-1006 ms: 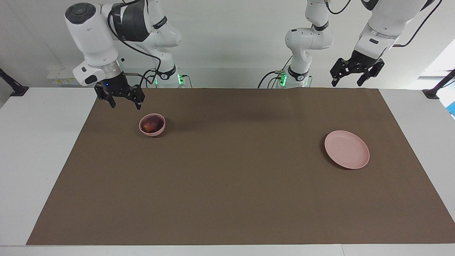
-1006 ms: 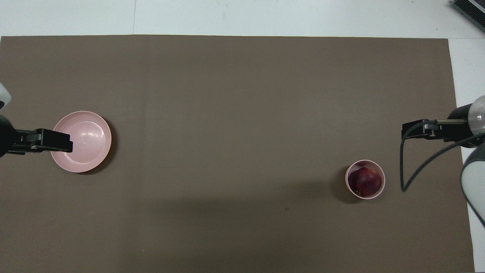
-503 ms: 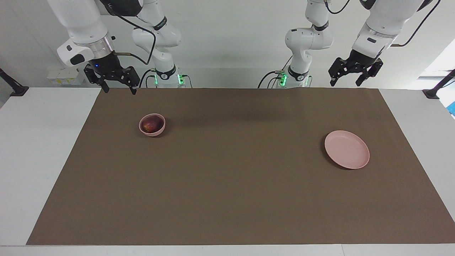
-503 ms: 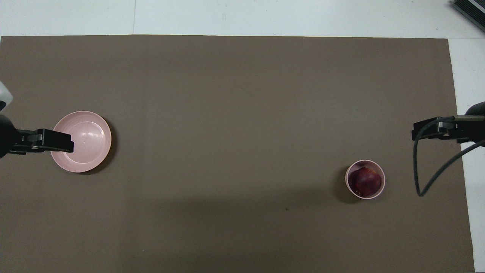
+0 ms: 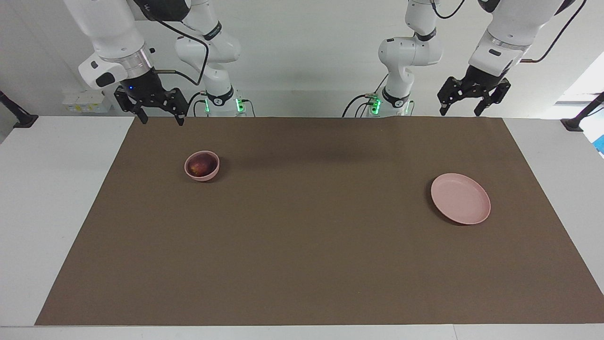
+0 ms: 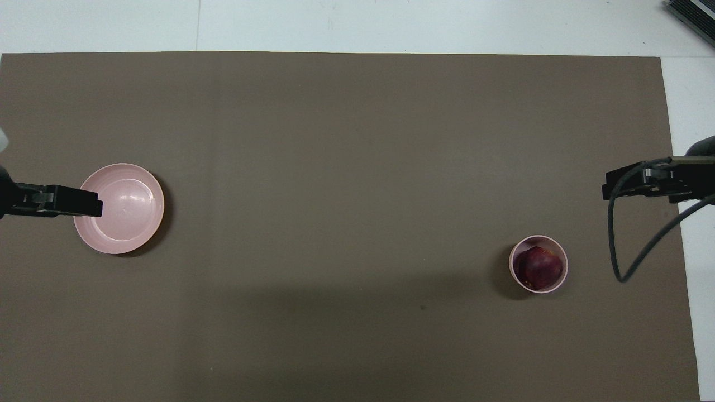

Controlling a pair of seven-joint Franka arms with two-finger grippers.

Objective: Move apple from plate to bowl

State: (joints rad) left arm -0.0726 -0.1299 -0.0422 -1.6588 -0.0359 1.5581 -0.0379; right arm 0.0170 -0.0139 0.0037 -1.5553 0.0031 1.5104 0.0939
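Apple in the bowl, both our hands up and empty.

Our right hand [image 5: 159,118] hangs wide open above the counter [image 5: 302,264] edge by its own base; the apple [image 5: 200,166] lies below it in the bowl [image 5: 202,166], at the right arm's end. Our left hand [image 5: 461,107], also open, waits above the other end, near the bare plate [image 5: 460,198]. We judge that nothing blocks and no move remains.

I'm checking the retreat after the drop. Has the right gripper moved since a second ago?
Yes. The right gripper has risen and pulled back from the bowl, which holds the apple, away from the mat's robot-side edge.
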